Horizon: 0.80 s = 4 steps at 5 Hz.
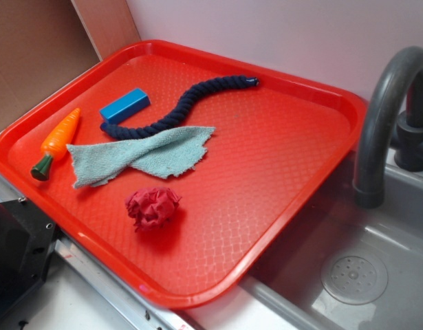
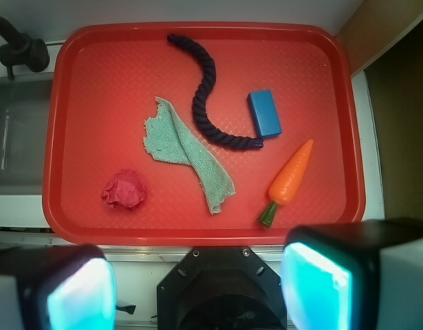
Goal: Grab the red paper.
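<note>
Red paper lies crumpled on the orange-red tray, which overhangs a grey sink beside a faucet. Hand hovers spread wide, empty.

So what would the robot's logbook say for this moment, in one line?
stage: approach | fingers: open, above tray edge | red paper: loose on tray, untouched | nearest: cloth
</note>
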Tool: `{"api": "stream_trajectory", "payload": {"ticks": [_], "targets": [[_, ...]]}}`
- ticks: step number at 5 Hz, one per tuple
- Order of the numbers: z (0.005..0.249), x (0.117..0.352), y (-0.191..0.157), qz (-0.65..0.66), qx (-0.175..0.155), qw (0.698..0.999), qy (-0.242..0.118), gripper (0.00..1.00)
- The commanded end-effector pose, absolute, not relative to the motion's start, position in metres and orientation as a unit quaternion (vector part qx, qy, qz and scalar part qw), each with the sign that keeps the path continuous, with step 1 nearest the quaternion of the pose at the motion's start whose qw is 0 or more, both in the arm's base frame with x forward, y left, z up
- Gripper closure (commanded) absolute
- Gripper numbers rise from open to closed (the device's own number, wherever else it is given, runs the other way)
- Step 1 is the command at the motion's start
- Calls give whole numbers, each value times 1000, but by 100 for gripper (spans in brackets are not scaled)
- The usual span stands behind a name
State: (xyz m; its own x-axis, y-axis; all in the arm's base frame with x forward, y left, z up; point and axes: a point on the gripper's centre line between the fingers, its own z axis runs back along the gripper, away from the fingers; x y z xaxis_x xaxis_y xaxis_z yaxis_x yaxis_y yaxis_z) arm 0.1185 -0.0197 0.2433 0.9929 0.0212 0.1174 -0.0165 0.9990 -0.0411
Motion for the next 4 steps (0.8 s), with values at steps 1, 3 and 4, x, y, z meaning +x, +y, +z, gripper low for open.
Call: {"api": "stream_trajectory", "payload": {"ticks": [1,3,4], "targets": [[243,118,-20,9,-20,998,-59,0],[220,151,-49,62,-44,996,-56,0],[196,165,-70,38,-52,997,-40,0]]}}
